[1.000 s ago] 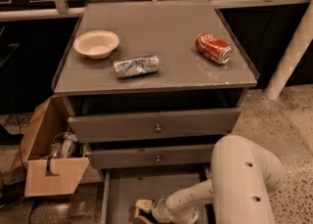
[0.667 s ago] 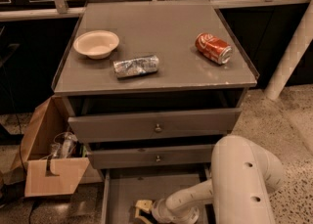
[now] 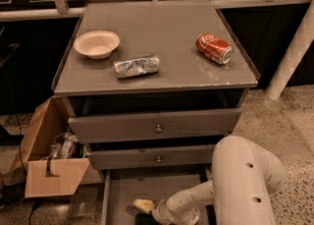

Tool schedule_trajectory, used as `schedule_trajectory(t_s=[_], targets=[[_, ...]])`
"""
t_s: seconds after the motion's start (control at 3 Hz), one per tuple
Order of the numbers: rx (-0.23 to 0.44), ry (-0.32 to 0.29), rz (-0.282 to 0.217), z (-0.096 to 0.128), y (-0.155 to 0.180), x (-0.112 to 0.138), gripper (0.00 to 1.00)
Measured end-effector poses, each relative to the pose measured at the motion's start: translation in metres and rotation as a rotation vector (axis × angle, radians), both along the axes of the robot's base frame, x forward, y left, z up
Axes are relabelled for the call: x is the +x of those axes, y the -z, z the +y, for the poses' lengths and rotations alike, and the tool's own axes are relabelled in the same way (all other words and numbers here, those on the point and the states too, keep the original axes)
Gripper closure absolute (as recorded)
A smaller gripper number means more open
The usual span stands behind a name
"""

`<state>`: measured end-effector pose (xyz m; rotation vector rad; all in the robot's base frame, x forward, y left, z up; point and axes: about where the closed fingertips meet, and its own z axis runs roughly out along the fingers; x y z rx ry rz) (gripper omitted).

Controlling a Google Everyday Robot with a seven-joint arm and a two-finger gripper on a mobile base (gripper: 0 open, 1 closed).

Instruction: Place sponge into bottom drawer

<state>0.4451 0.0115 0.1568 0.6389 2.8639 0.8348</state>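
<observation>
The white arm (image 3: 194, 198) is reaching from the near right into the open bottom drawer (image 3: 117, 192), which is standing pulled out toward the viewer below two knobbed drawers. The gripper (image 3: 149, 216) is sitting low inside the drawer at the near edge of the view, just beside the sponge (image 3: 142, 205). The gripper is wide open, though the lower edge is cutting it off. The gripper's pale yellow finger is showing, tilted, over the drawer's grey floor near its middle.

On the desk (image 3: 162, 22) above, a cream bowl (image 3: 96, 43) is sitting at the far left, a crumpled foil packet (image 3: 137, 66) is lying near the front centre, and a red soda can (image 3: 214, 48) is lying on its side at the right. A cardboard box (image 3: 46, 182) is standing open on the floor to the left.
</observation>
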Motion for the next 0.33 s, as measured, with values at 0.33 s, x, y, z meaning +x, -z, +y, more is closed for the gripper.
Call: schedule_trajectory(t_s=[0.33], targets=[[0.000, 0.000, 0.000, 0.0000, 0.0000, 0.0000, 0.00]])
